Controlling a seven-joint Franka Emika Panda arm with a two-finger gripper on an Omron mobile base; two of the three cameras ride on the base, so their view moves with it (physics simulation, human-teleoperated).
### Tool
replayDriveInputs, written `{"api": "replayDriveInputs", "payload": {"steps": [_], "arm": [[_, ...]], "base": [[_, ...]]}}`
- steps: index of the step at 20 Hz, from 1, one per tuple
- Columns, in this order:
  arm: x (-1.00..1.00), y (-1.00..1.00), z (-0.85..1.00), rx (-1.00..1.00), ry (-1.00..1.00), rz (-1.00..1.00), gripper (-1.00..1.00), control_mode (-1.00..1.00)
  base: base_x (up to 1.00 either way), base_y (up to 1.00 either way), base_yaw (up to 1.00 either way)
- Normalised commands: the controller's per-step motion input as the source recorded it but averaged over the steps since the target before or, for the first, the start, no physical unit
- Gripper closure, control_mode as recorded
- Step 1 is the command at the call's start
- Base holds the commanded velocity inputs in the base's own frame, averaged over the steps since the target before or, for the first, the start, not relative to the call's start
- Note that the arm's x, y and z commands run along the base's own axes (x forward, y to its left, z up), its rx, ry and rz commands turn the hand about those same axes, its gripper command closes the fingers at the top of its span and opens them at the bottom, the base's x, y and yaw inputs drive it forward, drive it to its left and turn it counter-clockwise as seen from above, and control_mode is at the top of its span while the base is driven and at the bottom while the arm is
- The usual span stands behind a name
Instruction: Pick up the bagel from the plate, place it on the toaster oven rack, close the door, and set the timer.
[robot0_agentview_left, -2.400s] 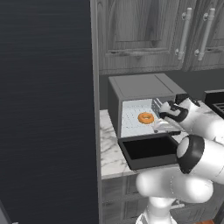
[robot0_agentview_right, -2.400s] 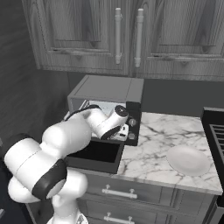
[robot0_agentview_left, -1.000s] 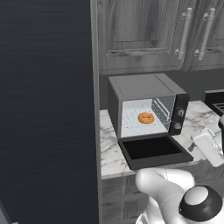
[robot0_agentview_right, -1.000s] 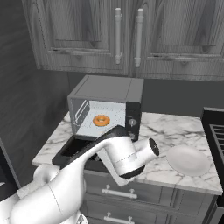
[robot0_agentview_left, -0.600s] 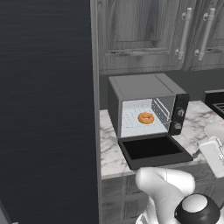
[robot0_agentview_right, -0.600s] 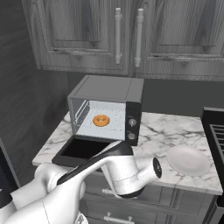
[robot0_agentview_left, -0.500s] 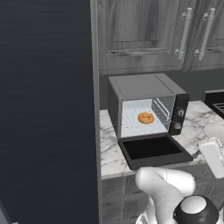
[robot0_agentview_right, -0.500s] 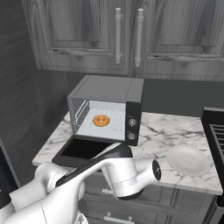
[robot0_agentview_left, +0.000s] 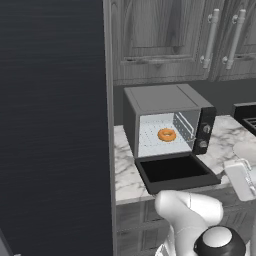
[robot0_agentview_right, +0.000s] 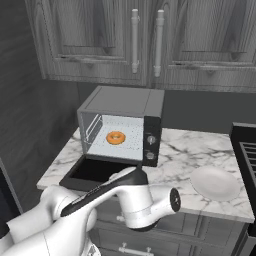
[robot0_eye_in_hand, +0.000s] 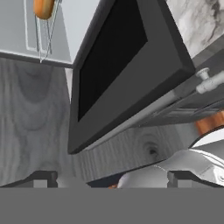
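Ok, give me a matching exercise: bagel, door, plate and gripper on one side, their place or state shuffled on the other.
Things:
1. bagel
2. door
3. plate
4. gripper

Place or state:
A. bare, on the counter right of the oven
B. open, nothing between its fingertips
C. on the rack inside the oven
D. folded down flat in front of the oven

Pairs: 1-C, 2-D, 3-A, 4-B
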Motion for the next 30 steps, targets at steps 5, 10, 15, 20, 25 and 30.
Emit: {"api": "replayDriveInputs", "payload": {"steps": [5, 10, 15, 20, 25, 30], "arm": [[0.14, 0.00, -0.17, 0.00, -0.03, -0.01, -1.00, -1.00], [0.11, 0.00, -0.25, 0.00, 0.00, -0.03, -1.00, -1.00], [0.15, 0.01, -0.20, 0.00, 0.00, -0.02, -1.00, -1.00], [0.17, 0.07, -0.16, 0.02, 0.00, 0.00, -1.00, -1.00], [0.21, 0.11, -0.10, 0.03, 0.00, 0.00, -1.00, -1.00], [0.22, 0.15, -0.04, 0.03, 0.00, 0.00, -1.00, -1.00]], "base": [[0.00, 0.00, 0.00], [0.00, 0.00, 0.00], [0.00, 0.00, 0.00], [0.00, 0.00, 0.00], [0.00, 0.00, 0.00], [0.00, 0.00, 0.00]]}}
